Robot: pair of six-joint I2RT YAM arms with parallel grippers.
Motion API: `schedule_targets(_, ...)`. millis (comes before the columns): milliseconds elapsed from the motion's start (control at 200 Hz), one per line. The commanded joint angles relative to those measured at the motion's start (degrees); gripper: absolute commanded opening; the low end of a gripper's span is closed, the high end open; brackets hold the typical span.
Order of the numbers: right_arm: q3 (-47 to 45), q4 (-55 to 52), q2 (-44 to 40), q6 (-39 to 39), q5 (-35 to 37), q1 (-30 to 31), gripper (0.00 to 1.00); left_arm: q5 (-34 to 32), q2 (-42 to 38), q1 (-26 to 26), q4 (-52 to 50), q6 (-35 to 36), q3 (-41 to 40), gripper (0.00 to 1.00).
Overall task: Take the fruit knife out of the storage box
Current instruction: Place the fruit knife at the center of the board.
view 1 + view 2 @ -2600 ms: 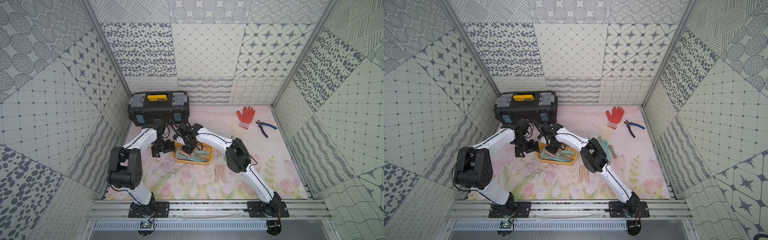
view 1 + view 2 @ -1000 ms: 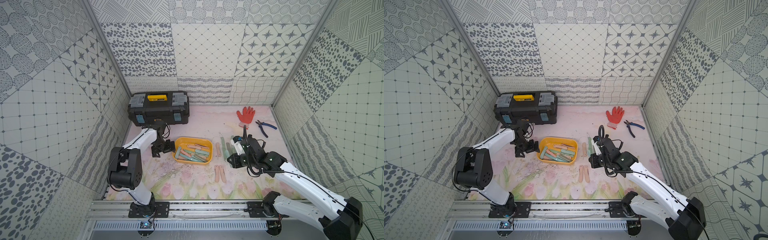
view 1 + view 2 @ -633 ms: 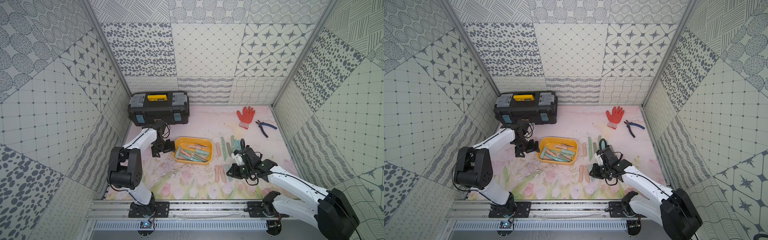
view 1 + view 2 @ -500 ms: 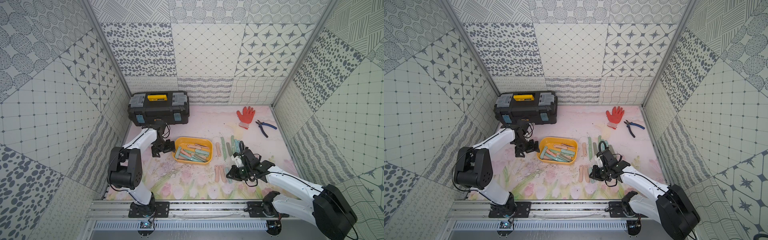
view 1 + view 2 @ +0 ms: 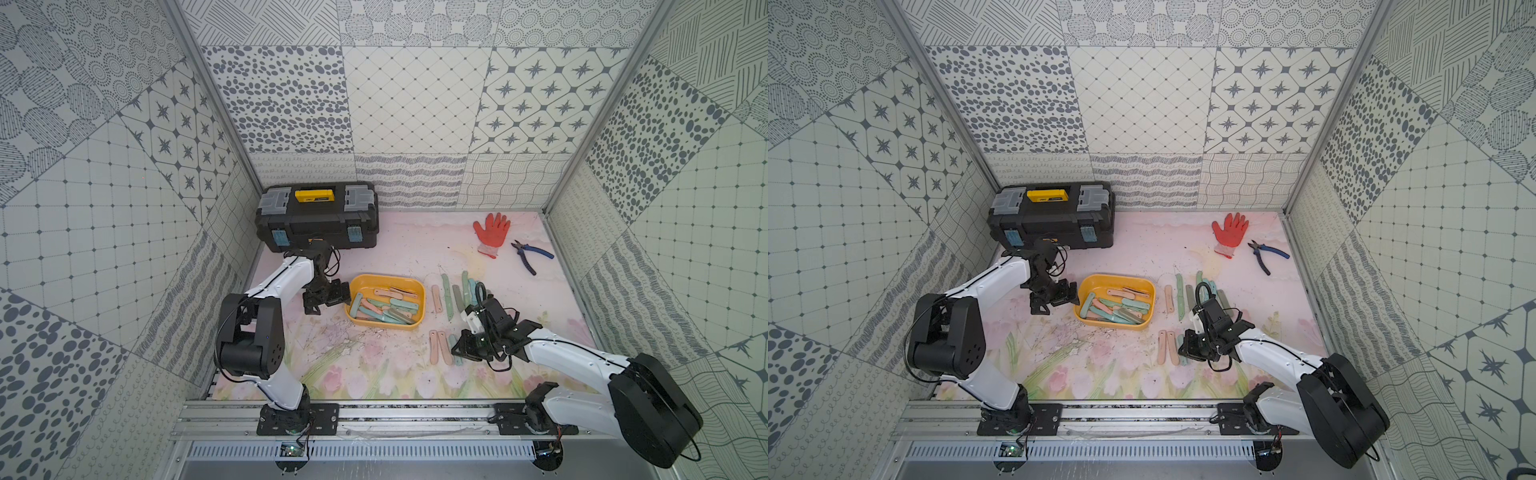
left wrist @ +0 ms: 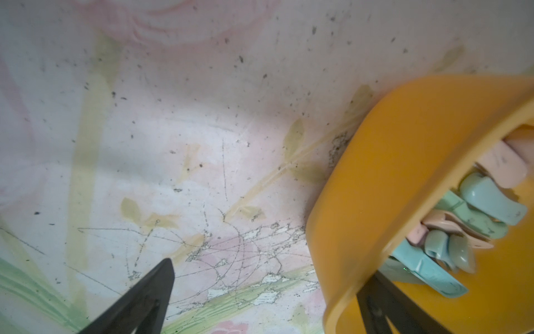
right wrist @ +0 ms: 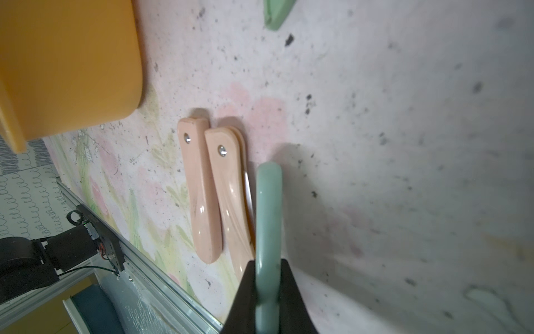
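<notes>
Patterned grey-and-white tile walls [image 5: 415, 124] enclose a floral mat [image 5: 374, 374] that serves as the work surface. At the back corner on the robot's left stands a black toolbox [image 5: 318, 222] with a yellow handle. The yellow storage box [image 5: 384, 277] sits near mid-mat, lidless, and contains a loose pile of folded knives [image 5: 384, 305] in pink, green and blue. The left gripper [image 5: 328, 293] is at the box's end nearest the toolbox with its jaws spread wide: one finger [image 6: 138, 300] is outside the wall and the other [image 6: 384, 306] inside it. A red glove [image 5: 491, 232] and blue-handled pliers [image 5: 530, 255] lie at the far right. A row of knives [image 5: 446, 291] lies on the mat beside the box. The right gripper [image 7: 267, 266] is clamped on a green fruit knife [image 7: 268, 208], outside the box and just beside two pink knives [image 7: 202, 191]; contact with the mat cannot be determined.
</notes>
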Motion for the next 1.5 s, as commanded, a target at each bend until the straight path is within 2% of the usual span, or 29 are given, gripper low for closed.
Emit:
schedule_targets(0,-0.4,-0.5,0.4,0.4,2.4,-0.6,0.18,-0.7,0.1,0.0,-2.2,-0.9,0.4,0.95)
schedule_targets(295,0.1,-0.9,1.5,-0.3,2.0,-0.7,0.27,-0.9,0.2,0.0,-2.3,-0.9,0.4,0.95)
schedule_targets(490,0.7,-2.2,0.8,-0.5,2.9,-0.7,0.38,-1.0,0.2,0.0,-2.3,-0.9,0.4,0.95)
schedule_targets(555,0.9,-2.8,-0.1,-0.4,3.7,-0.7,0.46,-1.0,0.1,0.0,-2.2,-0.8,0.4,0.95)
schedule_targets(680,1.7,-4.3,-0.9,-0.7,4.7,-0.7,0.54,-1.0,0.2,-0.1,-2.2,-0.8,0.5,0.95)
schedule_targets(1231,4.4,-3.4,0.9,-1.2,4.2,-0.7,0.58,-1.0,0.1,-0.1,-2.3,-0.9,0.6,0.95)
schedule_targets(1321,6.9,-8.2,-2.1,-1.7,8.3,-0.7,0.58,-1.0,0.2,-0.1,-2.2,-0.8,0.6,0.95)
schedule_targets(1416,12.3,-17.4,-6.9,-3.7,19.0,-0.4,0.59,-1.0,0.2,-0.1,-2.2,-0.9,0.6,0.95)
schedule_targets(1496,16.1,-19.1,-11.1,-6.3,24.9,-0.3,0.6,-0.9,0.2,-0.1,-2.2,-0.8,0.6,0.95)
